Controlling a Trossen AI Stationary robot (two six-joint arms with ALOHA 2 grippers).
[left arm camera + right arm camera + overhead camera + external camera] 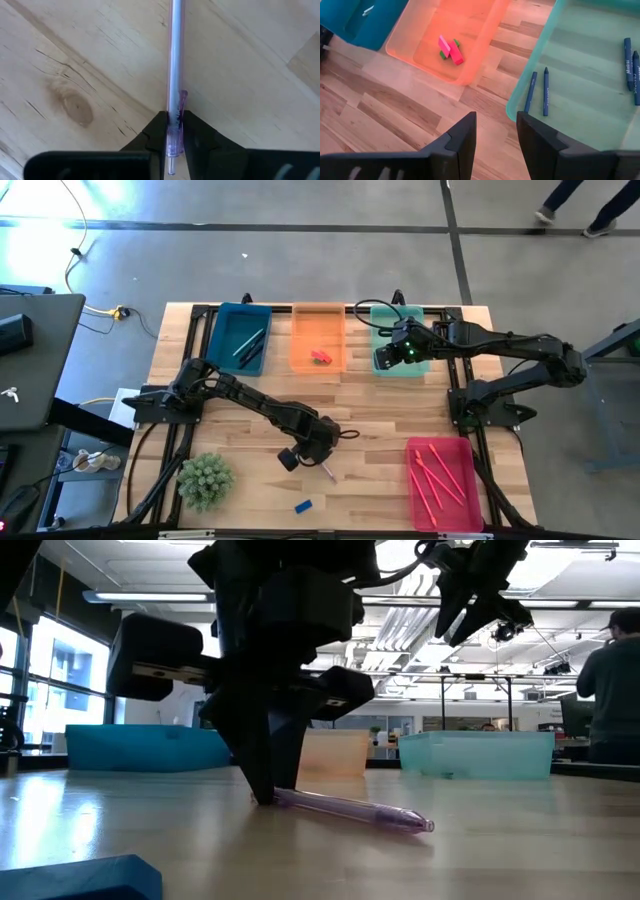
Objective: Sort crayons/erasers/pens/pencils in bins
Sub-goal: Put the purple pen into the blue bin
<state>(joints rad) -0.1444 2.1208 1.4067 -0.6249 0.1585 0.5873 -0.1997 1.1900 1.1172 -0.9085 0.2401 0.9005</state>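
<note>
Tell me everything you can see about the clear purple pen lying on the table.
The pen is a slim stick of clear, purple-tinted plastic with a small clip near one end and a tapered tip. It lies flat on the wooden table, toward the front, outside every bin. The left claw stands down over its clip end, fingers closed against both sides. Nothing else touches it.
</note>
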